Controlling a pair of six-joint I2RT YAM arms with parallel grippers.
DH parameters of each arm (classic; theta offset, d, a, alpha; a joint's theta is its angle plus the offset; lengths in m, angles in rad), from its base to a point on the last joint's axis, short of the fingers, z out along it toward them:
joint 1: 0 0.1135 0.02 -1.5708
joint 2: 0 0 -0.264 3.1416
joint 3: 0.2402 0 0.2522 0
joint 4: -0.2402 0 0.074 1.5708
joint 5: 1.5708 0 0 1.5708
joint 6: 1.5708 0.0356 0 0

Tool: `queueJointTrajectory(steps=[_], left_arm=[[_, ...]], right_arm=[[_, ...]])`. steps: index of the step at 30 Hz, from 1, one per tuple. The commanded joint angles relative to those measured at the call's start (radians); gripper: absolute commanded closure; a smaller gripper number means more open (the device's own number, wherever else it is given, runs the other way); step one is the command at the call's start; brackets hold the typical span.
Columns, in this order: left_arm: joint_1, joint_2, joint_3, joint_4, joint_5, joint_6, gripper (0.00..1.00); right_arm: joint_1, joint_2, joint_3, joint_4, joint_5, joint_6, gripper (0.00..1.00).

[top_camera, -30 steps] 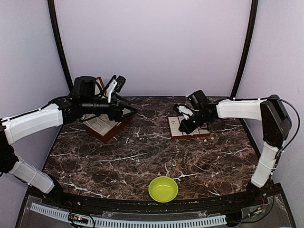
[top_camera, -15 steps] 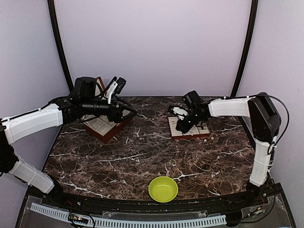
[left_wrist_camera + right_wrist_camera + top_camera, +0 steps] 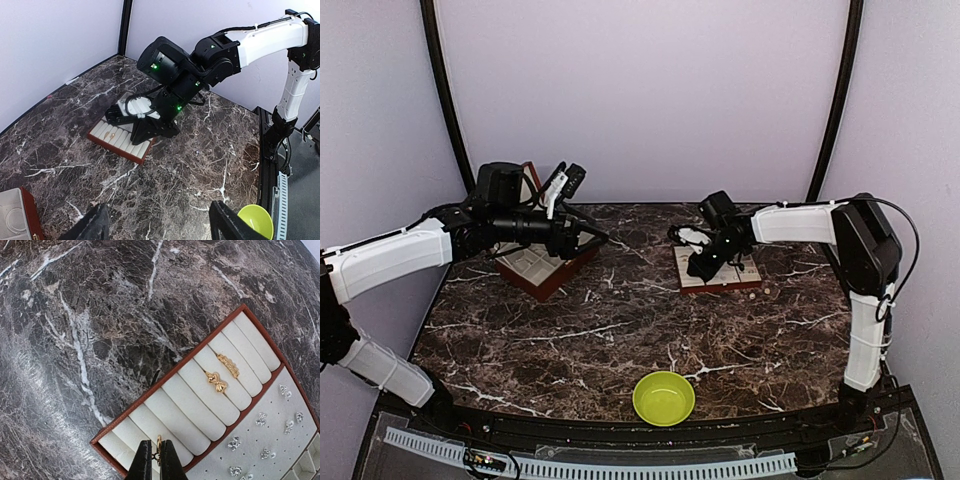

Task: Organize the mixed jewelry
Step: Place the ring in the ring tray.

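My left gripper hangs wide open and empty over the table by the hinged box. On the right, my right gripper is pinched on a small gold ring just over the tray, at its nearest padded row. With two rings seated and loose pale bits beside the tray, I'd judge us partway

- A robotics lab test cell.
- Plain lilac walls enclose a marble-patterned table.
- Black frame poles rise at the back corners.
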Motion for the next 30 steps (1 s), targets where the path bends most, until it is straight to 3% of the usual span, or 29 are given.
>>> queueJointTrajectory(steps=[1,19,30], left_arm=[[0.003,-0.018,0.002,-0.014,0.014,0.015,0.29],[0.002,-0.003,0.006,-0.017,0.026,0.013,0.28],[0.002,-0.003,0.006,-0.017,0.028,0.013,0.29]], right_arm=[[0.013,0.009,0.019,-0.022,-0.031,-0.022,1.0],[0.016,0.077,0.068,-0.056,-0.011,-0.062,0.99],[0.014,0.058,0.06,-0.056,0.058,-0.055,0.88]])
